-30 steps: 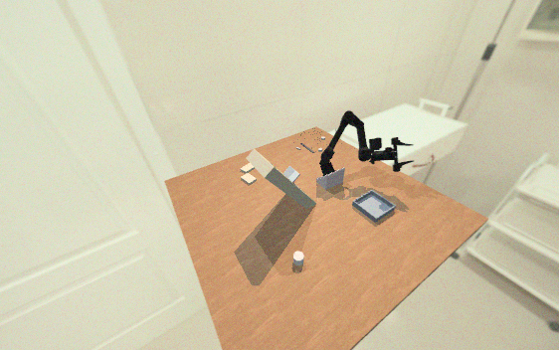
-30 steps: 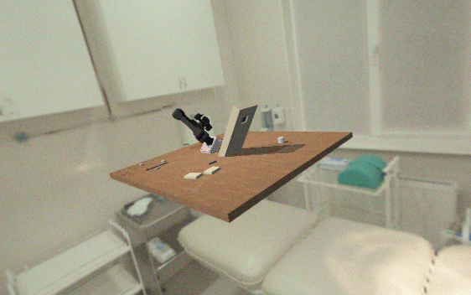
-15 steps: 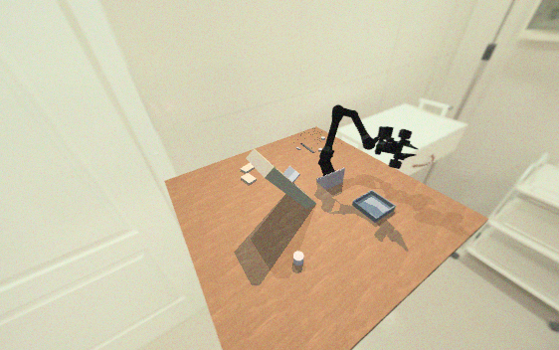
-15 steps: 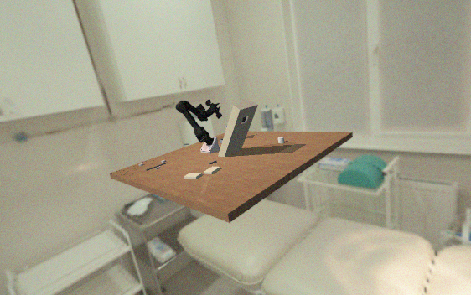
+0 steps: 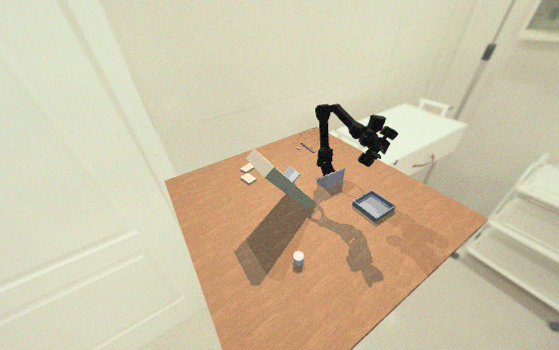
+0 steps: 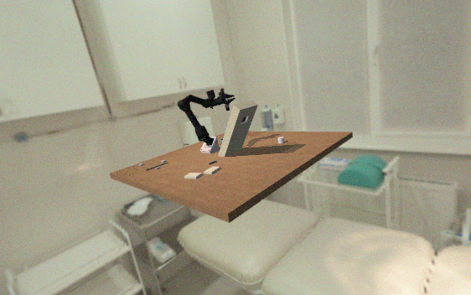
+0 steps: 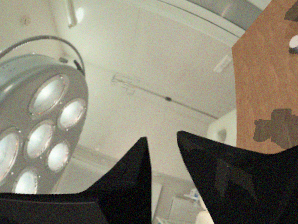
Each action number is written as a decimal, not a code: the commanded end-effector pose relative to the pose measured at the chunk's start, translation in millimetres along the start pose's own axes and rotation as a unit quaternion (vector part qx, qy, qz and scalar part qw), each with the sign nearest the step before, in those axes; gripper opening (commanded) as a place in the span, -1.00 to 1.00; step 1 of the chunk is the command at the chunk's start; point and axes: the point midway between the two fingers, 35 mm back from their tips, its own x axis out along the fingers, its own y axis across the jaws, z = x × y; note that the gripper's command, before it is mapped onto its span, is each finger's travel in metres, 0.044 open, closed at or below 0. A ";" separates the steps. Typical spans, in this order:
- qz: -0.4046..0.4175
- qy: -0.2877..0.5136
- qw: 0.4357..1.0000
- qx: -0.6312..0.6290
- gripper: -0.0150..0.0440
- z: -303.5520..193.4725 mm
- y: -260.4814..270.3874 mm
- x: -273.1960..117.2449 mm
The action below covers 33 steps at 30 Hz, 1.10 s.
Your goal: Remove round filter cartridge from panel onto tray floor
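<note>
1. Our gripper point(image 5: 374, 144) hangs high in the air, well above the table point(image 5: 318, 298) and off to the side of the panel point(image 5: 280, 181), with nothing near its fingertips.
2. In the wrist view our fingers stand drawn close together with a narrow gap; only the room beyond shows between them, so we judge them nearly closed on nothing.
3. The cartridge itself is too small for us to make out; we take it to sit in the dark opening on the panel's sloping face point(image 6: 244, 119).
4. The tray point(image 5: 374, 205) lies on the table below the gripper, apart from the panel.
5. The relation that matters: the panel face lies down and away from our fingers, which point off toward the room, so we judge the wrist must swing round and descend toward that face.
</note>
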 end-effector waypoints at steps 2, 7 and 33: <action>-0.075 -0.043 0.996 -0.028 -0.16 58.4 -21.0 17.9; -0.192 -0.079 0.976 -0.073 -0.16 135.1 -65.4 27.0; -0.518 -0.057 0.835 -0.177 -0.16 321.3 -217.2 -59.4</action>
